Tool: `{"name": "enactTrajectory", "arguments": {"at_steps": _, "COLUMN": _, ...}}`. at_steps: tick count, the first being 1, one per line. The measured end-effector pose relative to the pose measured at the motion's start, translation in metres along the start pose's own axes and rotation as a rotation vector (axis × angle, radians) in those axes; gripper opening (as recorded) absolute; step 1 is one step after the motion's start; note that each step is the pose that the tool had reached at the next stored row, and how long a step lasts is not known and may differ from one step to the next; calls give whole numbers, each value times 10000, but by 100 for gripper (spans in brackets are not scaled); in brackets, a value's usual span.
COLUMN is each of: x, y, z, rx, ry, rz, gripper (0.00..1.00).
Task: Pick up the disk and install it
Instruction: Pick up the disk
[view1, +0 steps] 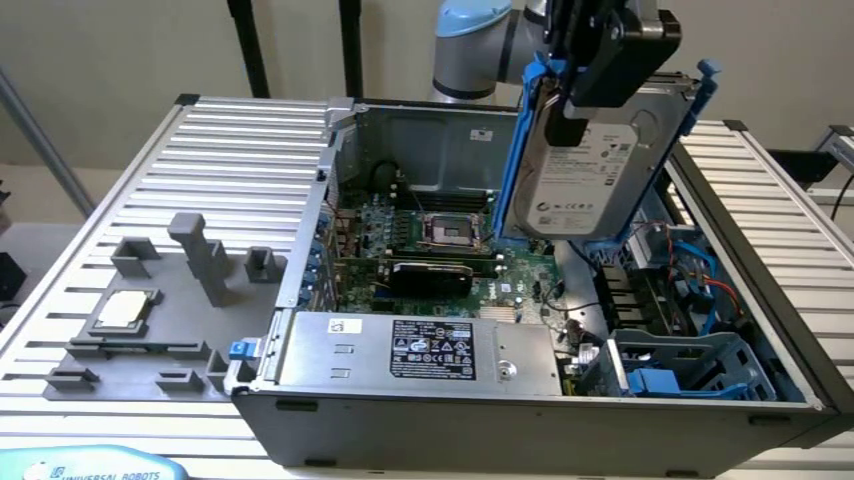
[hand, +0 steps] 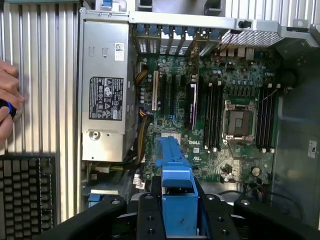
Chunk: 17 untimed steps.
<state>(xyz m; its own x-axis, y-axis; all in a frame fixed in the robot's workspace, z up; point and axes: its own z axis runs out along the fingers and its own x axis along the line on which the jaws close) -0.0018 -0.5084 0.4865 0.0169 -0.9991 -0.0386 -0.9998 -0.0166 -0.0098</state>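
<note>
Desk: carried an open computer case.
- In the case: the motherboard lay on its floor. The power supply ran along the near wall, toward the exterior view's left. The drive cage sat in the near corner at the exterior view's right.
- Above the case, over its far right part: the disk hung tilted on edge, clamped in the gripper, apart from the motherboard.
- On the desk, at the exterior view's left of the case: a fixture plate lay with a chip resting on it.
</note>
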Motion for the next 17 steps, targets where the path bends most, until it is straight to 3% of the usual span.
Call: {"name": "enactTrajectory", "arguments": {"at_steps": 17, "x": 440, "y": -453, "z": -12, "rx": 0, "ry": -1, "rz": 1, "gripper": 33}}
